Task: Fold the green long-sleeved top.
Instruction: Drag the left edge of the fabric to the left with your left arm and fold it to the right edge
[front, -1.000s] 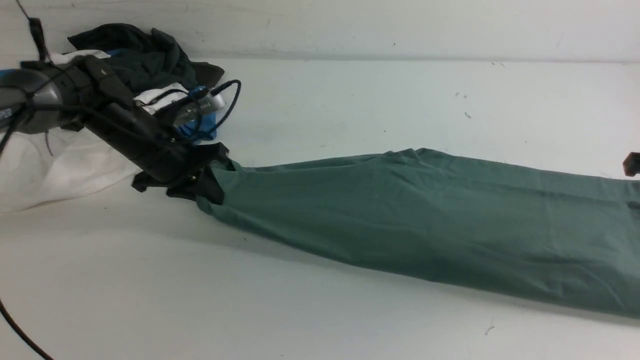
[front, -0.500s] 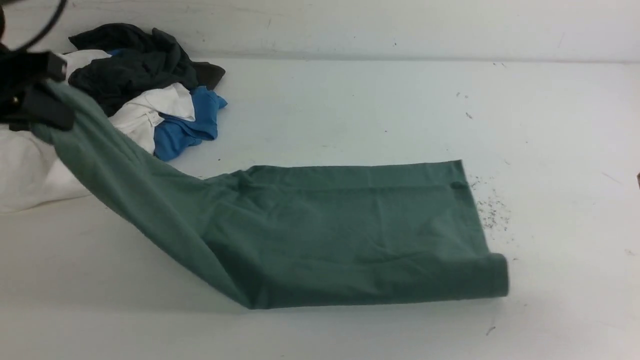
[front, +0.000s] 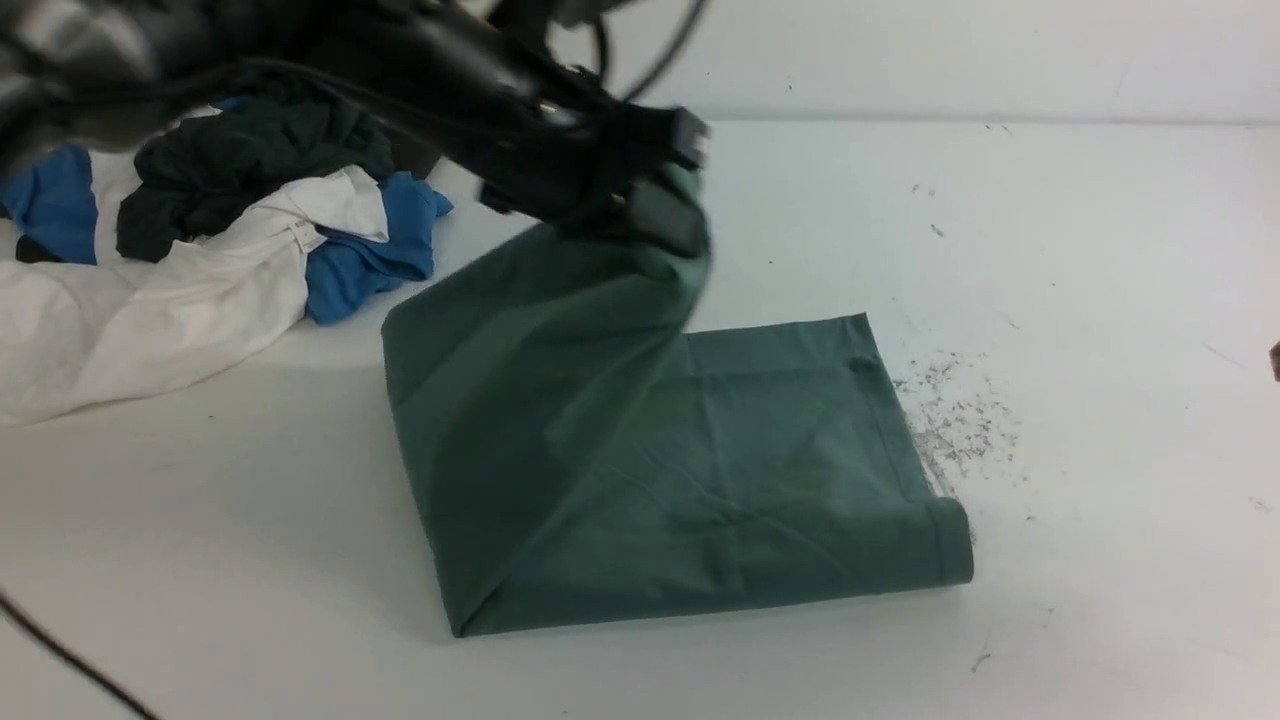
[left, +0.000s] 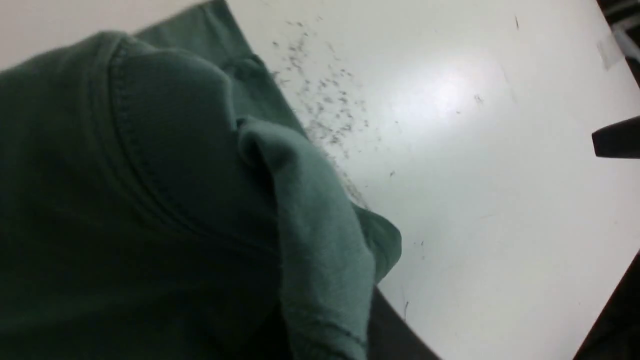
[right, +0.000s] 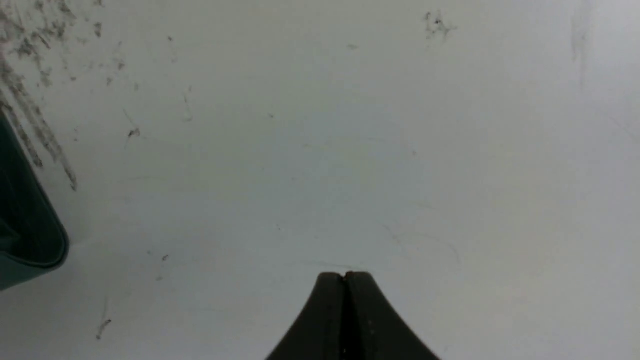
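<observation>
White desk (front: 1050, 250), scuffed with dark specks, carries the green long-sleeved top (front: 700, 470) at its middle, half doubled over. Its raised end hangs from the left gripper (front: 665, 200), jaws clamped on the cloth. Released too soon, that flap could land skewed or bunch. The right gripper (right: 344, 277), jaws together, hovers apart, pinning nothing. A clothes pile (front: 250, 210) lies near.
</observation>
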